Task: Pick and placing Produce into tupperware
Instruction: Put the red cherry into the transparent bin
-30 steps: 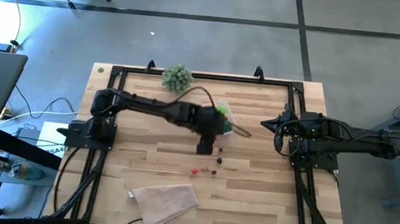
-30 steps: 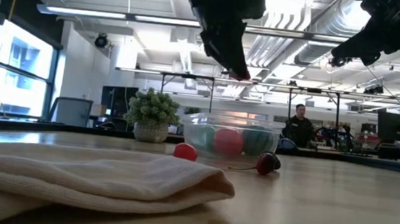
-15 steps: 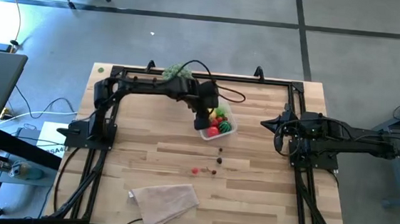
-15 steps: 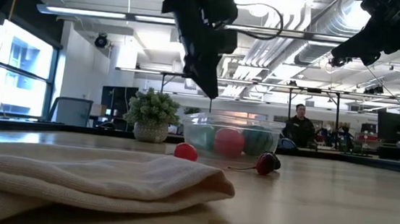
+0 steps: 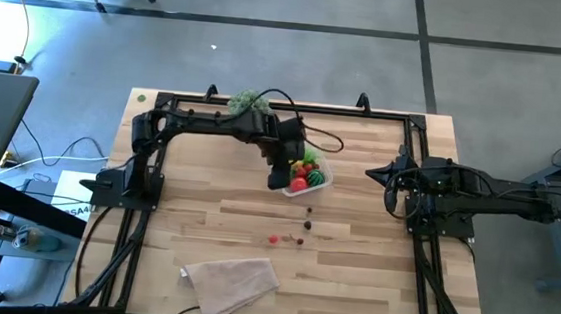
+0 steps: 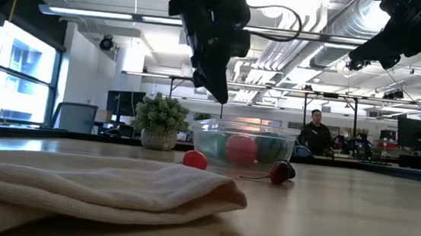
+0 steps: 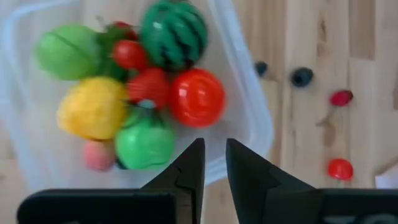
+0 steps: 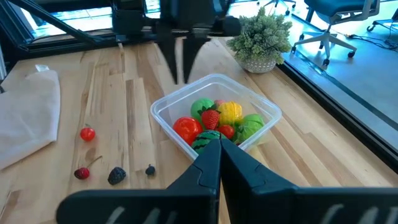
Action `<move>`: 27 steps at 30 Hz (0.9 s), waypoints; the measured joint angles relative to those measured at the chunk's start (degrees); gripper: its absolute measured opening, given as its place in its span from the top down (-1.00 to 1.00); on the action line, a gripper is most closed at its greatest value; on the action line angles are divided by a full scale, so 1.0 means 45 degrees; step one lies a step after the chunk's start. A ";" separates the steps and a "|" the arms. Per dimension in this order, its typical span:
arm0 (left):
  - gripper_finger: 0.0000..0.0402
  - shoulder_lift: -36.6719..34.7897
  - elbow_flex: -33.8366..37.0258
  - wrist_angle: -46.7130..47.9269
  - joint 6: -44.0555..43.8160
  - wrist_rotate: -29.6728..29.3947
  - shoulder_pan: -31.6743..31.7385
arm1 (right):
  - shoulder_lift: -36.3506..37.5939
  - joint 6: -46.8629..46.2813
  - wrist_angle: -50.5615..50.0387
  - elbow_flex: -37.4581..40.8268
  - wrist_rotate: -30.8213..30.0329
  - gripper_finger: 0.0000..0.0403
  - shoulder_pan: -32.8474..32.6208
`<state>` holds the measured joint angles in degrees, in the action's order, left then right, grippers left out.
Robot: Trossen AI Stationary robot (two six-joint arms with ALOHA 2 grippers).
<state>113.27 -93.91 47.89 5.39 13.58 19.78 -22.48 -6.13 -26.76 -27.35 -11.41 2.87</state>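
Note:
The clear tupperware [image 5: 311, 175] stands far of the table's middle and holds several toy produce pieces, among them a red ball [image 7: 197, 97], a yellow one [image 7: 93, 107] and a small watermelon [image 7: 173, 32]. My left gripper [image 7: 214, 146] hangs above the tupperware's near-left rim [image 8: 163, 112], pointing steeply down, its fingers a narrow gap apart with nothing between them. Loose produce lies on the wood nearer the front: a red ball [image 5: 273, 240] and dark berries [image 5: 308, 217]. My right gripper [image 8: 219, 152] waits shut at the right side.
A beige cloth [image 5: 231, 279] lies near the front edge. A bushy potted plant [image 5: 249, 104] stands at the far edge behind the left arm. Black frame rails [image 5: 415, 238] run along the table's sides. A person [image 6: 314, 131] stands far off in the room.
My left gripper has swung from above the tupperware's near side toward the table's far edge and a little to the left, turning as it went, and has sunk slightly. The tupperware, covered by the arm before, now shows. The loose produce has stayed put.

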 joint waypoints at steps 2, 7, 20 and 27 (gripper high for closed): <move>0.75 0.0000 0.0000 0.0159 0.0014 -0.0051 -0.0243 | 0.0000 0.0000 0.0000 0.0000 0.0002 1.00 -0.0003; 0.81 -0.0420 0.0005 0.0703 0.0039 -0.0247 -0.0835 | 0.0000 0.0000 0.0005 0.0000 0.0002 1.00 0.0000; 0.99 -0.2937 0.0044 0.2078 -0.0398 -0.2071 -0.2799 | 0.0000 0.0000 0.0000 0.0000 0.0002 1.00 -0.0005; 1.00 -0.4294 0.2871 -0.0315 -0.1368 -0.3097 -0.4645 | 0.0000 0.0000 0.0000 0.0000 0.0002 1.00 -0.0002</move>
<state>93.95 -80.99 46.47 -0.77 -0.35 -1.12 -22.48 -6.13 -26.76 -27.35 -11.40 2.86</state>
